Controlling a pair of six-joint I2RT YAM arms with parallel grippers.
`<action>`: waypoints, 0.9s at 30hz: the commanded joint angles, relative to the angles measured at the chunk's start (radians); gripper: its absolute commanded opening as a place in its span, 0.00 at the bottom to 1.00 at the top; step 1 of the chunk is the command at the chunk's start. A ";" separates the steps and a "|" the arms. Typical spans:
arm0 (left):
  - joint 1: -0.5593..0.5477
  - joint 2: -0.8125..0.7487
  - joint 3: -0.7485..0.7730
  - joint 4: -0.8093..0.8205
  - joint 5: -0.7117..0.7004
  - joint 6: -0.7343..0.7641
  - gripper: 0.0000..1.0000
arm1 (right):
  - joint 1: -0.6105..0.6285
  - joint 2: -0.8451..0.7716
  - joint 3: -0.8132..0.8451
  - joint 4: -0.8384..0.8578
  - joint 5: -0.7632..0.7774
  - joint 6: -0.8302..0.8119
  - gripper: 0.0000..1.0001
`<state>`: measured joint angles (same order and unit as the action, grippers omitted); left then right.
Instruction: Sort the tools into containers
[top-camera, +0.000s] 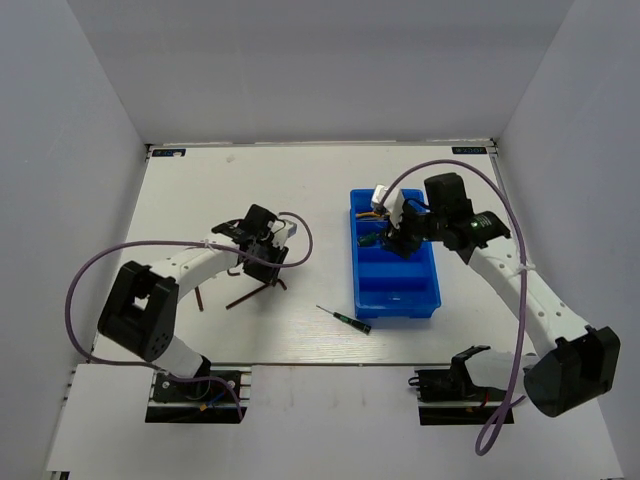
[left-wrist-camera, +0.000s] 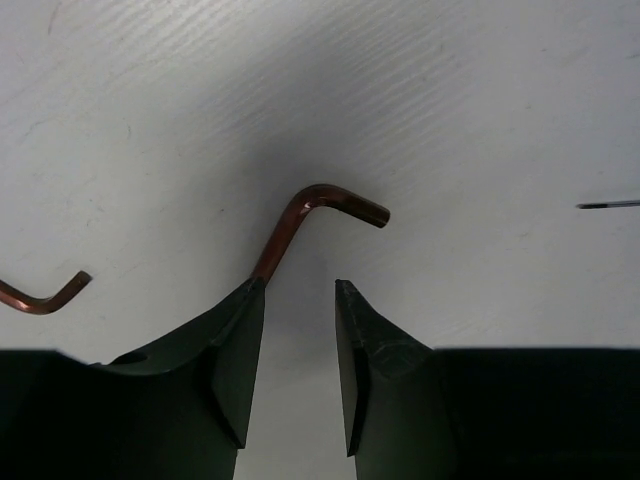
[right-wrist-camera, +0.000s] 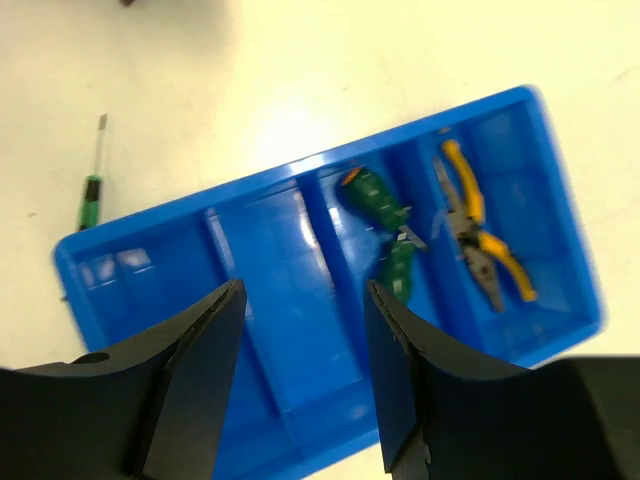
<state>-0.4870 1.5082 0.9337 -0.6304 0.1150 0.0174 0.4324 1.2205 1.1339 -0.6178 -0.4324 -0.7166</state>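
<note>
A copper-brown hex key (left-wrist-camera: 322, 200) lies on the white table, its long leg running under my left fingertip (left-wrist-camera: 245, 305). My left gripper (left-wrist-camera: 300, 285) stands open above it with bare table between the jaws. A second hex key (left-wrist-camera: 40, 295) lies further left. In the top view one hex key sits just below the left gripper (top-camera: 265, 248), the other to its left. My right gripper (right-wrist-camera: 305, 290) hangs open and empty over the blue tray (right-wrist-camera: 270, 290). Two green screwdrivers (right-wrist-camera: 378, 197) share one compartment. Yellow pliers (right-wrist-camera: 478, 235) fill the end compartment. The thin screwdriver (top-camera: 345, 317) lies on the table beside the tray (top-camera: 397, 312).
White walls box in the table on three sides. The two tray compartments (top-camera: 397, 285) nearest the arm bases hold nothing. Purple cables loop from both arms over the table (top-camera: 200, 200).
</note>
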 joint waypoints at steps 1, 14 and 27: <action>-0.004 0.032 0.034 -0.035 -0.058 0.002 0.45 | -0.020 -0.025 -0.057 -0.006 -0.084 0.049 0.57; -0.004 0.184 0.059 -0.066 -0.104 0.039 0.36 | -0.115 -0.127 -0.129 0.030 -0.186 0.121 0.57; -0.013 0.126 0.115 -0.063 -0.043 0.013 0.00 | -0.175 -0.156 -0.152 0.052 -0.206 0.166 0.35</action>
<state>-0.4896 1.6939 1.0111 -0.7162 0.0204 0.0502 0.2680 1.0843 0.9974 -0.6025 -0.6174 -0.5797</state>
